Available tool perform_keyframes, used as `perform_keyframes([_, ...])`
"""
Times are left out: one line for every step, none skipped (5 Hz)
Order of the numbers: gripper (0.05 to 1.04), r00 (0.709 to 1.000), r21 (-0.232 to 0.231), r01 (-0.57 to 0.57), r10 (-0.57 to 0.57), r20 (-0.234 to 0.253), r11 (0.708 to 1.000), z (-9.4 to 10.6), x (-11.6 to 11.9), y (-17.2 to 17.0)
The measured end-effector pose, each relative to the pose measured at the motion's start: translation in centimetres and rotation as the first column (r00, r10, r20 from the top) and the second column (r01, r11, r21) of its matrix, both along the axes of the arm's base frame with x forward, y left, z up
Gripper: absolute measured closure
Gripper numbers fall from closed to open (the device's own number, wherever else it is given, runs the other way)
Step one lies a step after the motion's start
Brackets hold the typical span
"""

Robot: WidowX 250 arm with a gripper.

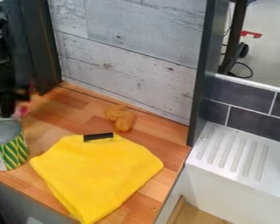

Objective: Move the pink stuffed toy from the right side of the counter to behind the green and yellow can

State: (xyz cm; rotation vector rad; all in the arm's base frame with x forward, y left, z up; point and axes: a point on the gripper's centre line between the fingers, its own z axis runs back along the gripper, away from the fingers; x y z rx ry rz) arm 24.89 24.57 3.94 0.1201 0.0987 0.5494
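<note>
Pincer (3, 108), black, one: at the left edge, hanging just behind the can; whether clenched or released, cannot tell. Can (12, 150), one, upright, open-topped with a grey interior, its side bearing green and yellow diagonal stripes and a pale panel; at the left front of the surface (66, 105), in front of the pincer. Small pink-red item (22, 108), blurred, just behind the can and beside the pincer. Cloth (98, 175), yellow, one, lying flat in a rough diamond, right of the can, a corner pointing to the front edge. Black strip (98, 137), short, at the cloth's rear edge. Lump (124, 119), orange-brown, knobbly, on the wood behind the cloth. Surface of wooden blocks in mixed browns. Wall panel (131, 57) of pale grey boards, at the rear. Dark upright post (202, 74), right of the panel. White ribbed drainboard (233, 153), at right, below dark tiles (256, 122).
</note>
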Motion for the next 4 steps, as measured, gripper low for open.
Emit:
perform_keyframes([0.837, 1.000, -0.018, 0.024, -0.024, 0.017, 1.000, -0.2, 0.3, -0.2])
perform_keyframes([0.568, 0.997, -0.045, 0.068, -0.067, 0.025, 0.997, -0.2, 0.5, -0.6])
perform_keyframes([0.266, 0.997, -0.017, 0.068, -0.067, 0.046, 0.998, 1.3, 0.4, -0.7])
perform_keyframes([0.074, 0.997, 0.006, 0.061, -0.061, 0.049, 0.998, 2.9, 0.1, -0.6])
